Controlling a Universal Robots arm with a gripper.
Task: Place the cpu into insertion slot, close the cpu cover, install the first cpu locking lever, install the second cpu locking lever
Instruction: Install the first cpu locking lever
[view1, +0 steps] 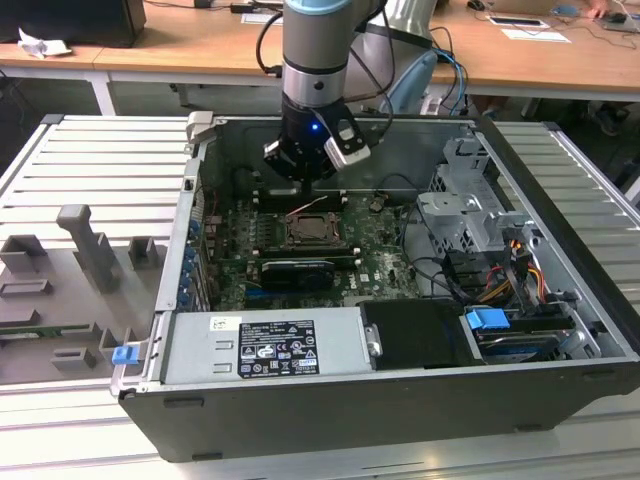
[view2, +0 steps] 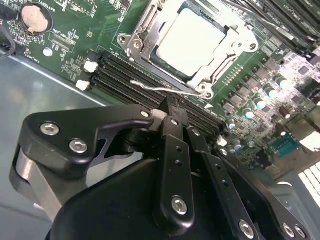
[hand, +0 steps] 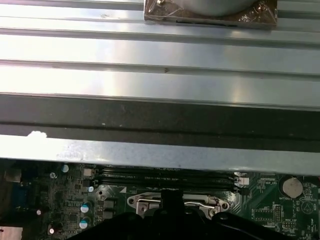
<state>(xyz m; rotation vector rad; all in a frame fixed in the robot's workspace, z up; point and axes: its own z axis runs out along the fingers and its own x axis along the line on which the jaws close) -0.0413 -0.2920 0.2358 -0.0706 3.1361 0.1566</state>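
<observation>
The cpu, a pale square chip, lies in the socket on the green motherboard. The silvery cpu cover lies flat around it as a frame. My gripper has its black fingers together, and the tip sits right at a thin wire locking lever running along the socket's near edge. I cannot tell whether the tip touches the wire. In the exterior view the gripper hangs just above the socket, and the lever slants upward over it. The first wrist view shows the socket just past the gripper.
Black memory slots run beside the socket and a coin battery sits farther off. Inside the open case are a long black card, a power supply and a drive cage. A grey fixture tray lies at the exterior view's left.
</observation>
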